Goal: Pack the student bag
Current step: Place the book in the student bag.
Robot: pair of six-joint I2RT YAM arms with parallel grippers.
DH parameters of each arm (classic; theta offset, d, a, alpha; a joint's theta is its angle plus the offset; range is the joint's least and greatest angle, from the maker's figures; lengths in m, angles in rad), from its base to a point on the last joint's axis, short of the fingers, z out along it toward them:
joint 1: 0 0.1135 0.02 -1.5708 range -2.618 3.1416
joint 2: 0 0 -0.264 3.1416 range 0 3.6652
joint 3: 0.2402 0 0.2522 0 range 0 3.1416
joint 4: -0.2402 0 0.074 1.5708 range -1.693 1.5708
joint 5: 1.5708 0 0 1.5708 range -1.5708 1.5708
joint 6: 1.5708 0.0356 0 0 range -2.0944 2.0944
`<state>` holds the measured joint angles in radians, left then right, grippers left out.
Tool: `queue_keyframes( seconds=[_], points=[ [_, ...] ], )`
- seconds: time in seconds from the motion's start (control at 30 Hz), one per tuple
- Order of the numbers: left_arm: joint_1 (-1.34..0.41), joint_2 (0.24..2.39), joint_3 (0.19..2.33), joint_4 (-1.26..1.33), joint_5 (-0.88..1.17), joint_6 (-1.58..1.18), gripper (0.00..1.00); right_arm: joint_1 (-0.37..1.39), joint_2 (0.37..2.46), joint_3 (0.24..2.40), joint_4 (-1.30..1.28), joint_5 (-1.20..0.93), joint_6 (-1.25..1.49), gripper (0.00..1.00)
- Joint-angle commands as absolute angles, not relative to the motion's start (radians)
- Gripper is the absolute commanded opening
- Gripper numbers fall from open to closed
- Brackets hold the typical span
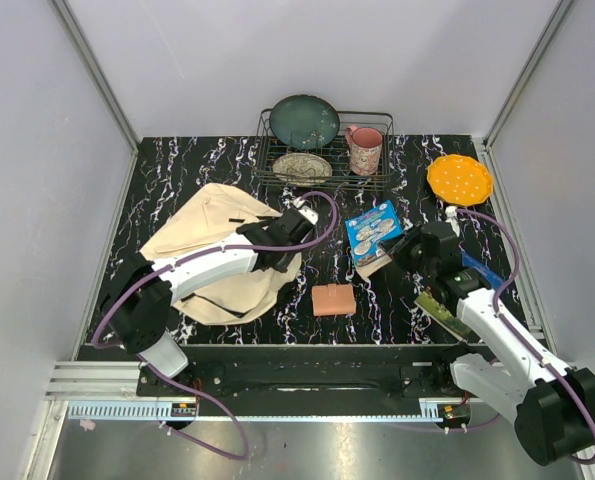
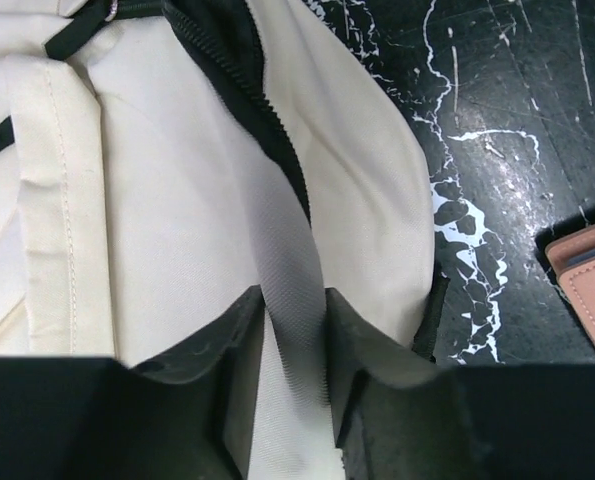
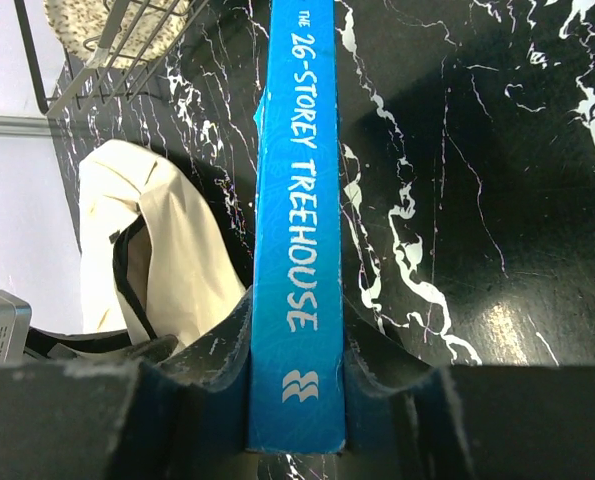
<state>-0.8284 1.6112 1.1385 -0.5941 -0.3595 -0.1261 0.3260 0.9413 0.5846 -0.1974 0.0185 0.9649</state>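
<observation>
Left jaws (image 2: 295, 330): closing on a shaded fold of the bag's cream cloth below the zip; the fold fills the gap between them, so it looks clamped.
Right jaws (image 3: 297, 335): clamped on a blue book (image 3: 295, 200), spine facing the wrist camera, title "The 26-Storey Treehouse".
Student bag (image 1: 202, 215): lying slumped on the dark marbled surface (image 1: 307, 265), left of centre in the overhead view, under the left arm.
Bag mouth: black zip and lining show at upper left of the left wrist view. I can't tell how wide it gapes.
Nearby: a pink wallet (image 1: 333, 299) lies between bag and book, low centre.
Risk, slipping: the fold is thin and smooth, and a pull could slide it out.
Risk, lifting: soft canvas may rise whole instead of opening.
Risk, snagging: the book's corner could catch the zip edge if the mouth stays narrow.
</observation>
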Motion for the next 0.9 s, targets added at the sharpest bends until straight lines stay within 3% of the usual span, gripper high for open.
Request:
queue_keyframes(
  seconds=[0.0,0.07,0.17,0.43,0.53,0.73,0.8,0.87],
  points=[
    [-0.833,1.568,1.154,-0.609,-0.426,-0.117,0.26,0.324,0.945,0.623,-0.058,-0.011,0.979,0.04],
    [-0.833,1.552,1.154,-0.618,-0.428,-0.126,0.12,0.322,0.945,0.62,-0.052,-0.029,0.979,0.04],
    [-0.833,1.51,1.157,-0.62,-0.426,-0.126,0.0,0.322,0.954,0.618,-0.043,-0.055,0.979,0.04],
    [-0.786,1.437,1.298,-0.695,-0.466,-0.08,0.01,0.324,0.992,0.595,0.1,-0.271,0.956,0.0],
    [-0.755,1.434,1.321,-0.709,-0.399,-0.055,0.12,0.324,0.996,0.592,0.106,-0.298,0.953,0.0],
    [-0.709,1.44,1.293,-0.709,-0.247,-0.044,0.23,0.322,0.983,0.588,0.094,-0.299,0.946,0.0],
    [-0.695,1.445,1.275,-0.698,-0.196,-0.055,0.22,0.324,0.983,0.588,0.094,-0.301,0.95,0.0],
    [-0.69,1.448,1.259,-0.686,-0.183,-0.06,0.14,0.322,0.982,0.589,0.097,-0.308,0.95,0.0]
  ],
)
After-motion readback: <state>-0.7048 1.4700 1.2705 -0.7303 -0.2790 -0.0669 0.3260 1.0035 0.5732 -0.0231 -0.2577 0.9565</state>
